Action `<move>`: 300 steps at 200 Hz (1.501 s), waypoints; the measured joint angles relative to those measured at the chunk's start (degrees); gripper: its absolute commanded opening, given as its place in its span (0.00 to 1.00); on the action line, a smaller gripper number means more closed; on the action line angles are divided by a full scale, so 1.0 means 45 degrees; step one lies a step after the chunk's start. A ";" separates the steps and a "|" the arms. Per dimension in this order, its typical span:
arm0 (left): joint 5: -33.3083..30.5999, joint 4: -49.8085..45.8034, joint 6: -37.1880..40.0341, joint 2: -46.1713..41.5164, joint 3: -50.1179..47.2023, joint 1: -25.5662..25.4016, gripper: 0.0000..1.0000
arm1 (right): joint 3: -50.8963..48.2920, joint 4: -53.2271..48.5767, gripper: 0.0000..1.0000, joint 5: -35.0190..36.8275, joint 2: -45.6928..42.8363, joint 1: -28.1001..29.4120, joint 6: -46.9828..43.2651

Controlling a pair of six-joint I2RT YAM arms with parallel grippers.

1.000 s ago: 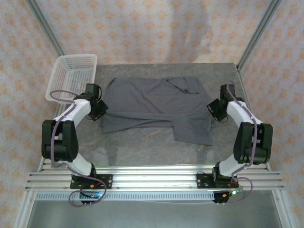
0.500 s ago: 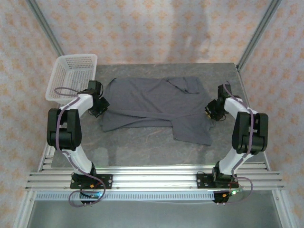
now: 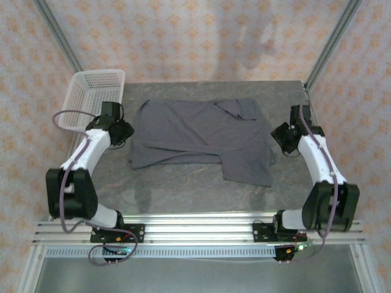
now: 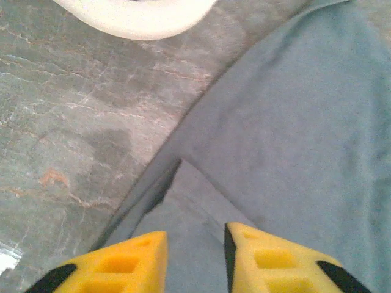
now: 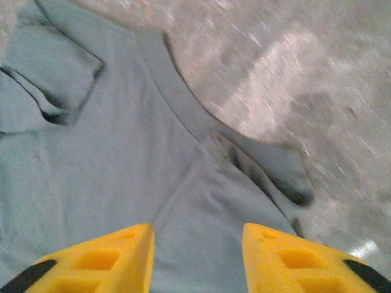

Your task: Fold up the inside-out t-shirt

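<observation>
The inside-out t-shirt point(image 3: 201, 137) looks soft, light and limp, so it should sag and crease wherever it is lifted. The left pincer point(image 4: 195, 244) stands parted and empty over a folded edge low in its wrist view. The right pincer point(image 5: 198, 244) is likewise parted, above rumpled cloth. Hems or corners seem best to pinch. The shirt lies mid-frame on the tabletop point(image 3: 183, 183), with a basket point(image 3: 98, 74) at upper left.
</observation>
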 measured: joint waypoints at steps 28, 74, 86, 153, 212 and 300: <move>0.0743 0.0019 -0.0219 -0.3128 -0.1588 -0.0301 0.51 | -0.2783 -0.0646 0.52 -0.0180 -0.1282 0.0000 -0.0068; 0.1185 -0.0670 -0.0189 -0.5829 -0.2594 -0.0748 0.52 | -0.4872 -0.1064 0.51 -0.1015 -0.1059 0.0136 -0.0073; 0.1263 -0.0806 -0.0194 -0.5819 -0.2749 -0.0748 0.52 | -0.4872 -0.0782 0.47 -0.1180 -0.0670 0.0223 -0.0087; 0.1365 -0.0952 -0.0189 -0.5202 -0.2987 -0.0860 0.52 | -0.3759 -0.0593 0.00 -0.1681 0.0942 0.0505 -0.0155; 0.1685 -0.0947 -0.0092 -0.5134 -0.2987 -0.1336 0.53 | 0.1316 0.0525 0.00 -0.2958 0.2628 0.1647 0.1875; 0.1987 -0.0981 0.0097 -0.4736 -0.3667 -0.2108 0.54 | 1.3512 -0.1389 0.46 -0.2118 1.1555 0.1506 0.2438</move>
